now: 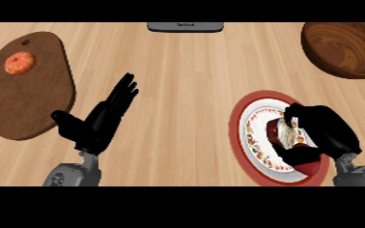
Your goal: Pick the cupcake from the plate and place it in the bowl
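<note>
I see my right robot hand (324,128) at the lower right of the frame, sitting over the plate (246,125) with its fingers curled round the cupcake (281,133); the cupcake shows between the fingers and thumb, over the plate's white patterned middle, and I cannot tell whether it is lifted or touching the plate. The plate has a red rim and lies on the light wooden bench (185,77). The bowl (335,48), dark brown wood, sits at the upper right of the frame, cut by the edge and well apart from the plate. My left robot hand (100,118) shows at the lower left, released, fingers straight and pointing toward the upper right, holding nothing. Just beside it, along the left edge, lies a brown cutting board (35,92) with a red-orange fruit (19,63) resting near its upper end. At the top centre a dark grey object (185,26) pokes in from the edge.
</note>
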{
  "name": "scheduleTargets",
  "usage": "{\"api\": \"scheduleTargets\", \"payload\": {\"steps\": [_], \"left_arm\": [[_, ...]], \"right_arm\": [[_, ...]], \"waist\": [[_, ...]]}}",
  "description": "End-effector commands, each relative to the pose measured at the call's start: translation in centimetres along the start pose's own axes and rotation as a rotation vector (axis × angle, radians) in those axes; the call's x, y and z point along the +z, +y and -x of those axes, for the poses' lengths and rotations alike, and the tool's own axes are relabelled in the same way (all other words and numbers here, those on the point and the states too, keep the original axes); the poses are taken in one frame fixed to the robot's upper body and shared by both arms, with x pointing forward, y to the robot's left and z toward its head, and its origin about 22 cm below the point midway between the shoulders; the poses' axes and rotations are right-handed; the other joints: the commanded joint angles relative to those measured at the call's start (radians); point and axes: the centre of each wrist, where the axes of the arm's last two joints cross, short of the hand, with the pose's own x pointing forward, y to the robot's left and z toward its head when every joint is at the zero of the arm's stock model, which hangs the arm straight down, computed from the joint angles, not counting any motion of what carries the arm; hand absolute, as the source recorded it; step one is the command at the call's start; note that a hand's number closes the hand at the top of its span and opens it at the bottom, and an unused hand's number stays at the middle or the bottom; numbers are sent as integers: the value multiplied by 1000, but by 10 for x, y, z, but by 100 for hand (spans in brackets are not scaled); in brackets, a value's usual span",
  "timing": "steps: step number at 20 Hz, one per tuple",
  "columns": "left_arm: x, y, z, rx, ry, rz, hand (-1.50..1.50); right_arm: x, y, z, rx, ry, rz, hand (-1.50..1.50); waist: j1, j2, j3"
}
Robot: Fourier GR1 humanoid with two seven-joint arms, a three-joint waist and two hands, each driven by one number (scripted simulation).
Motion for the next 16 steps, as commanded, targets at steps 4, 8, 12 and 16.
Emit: {"api": "scheduleTargets", "payload": {"steps": [4,8,12,16], "left_arm": [[2,-5,-4,0,16,-12,0],[2,15,-3,15,8,-41,0],[11,9,17,-7,24,-21,0],[2,9,-6,3,-1,-22,0]], "right_arm": [[24,-38,46,54,-72,110,150],[63,-87,53,-8,-146,200,150],[85,-131,43,-47,-119,379,150],[106,-170,46,-65,-96,434,150]], "waist": [[-13,6,6],[-30,2,5],[-30,1,4],[-18,4,5]]}}
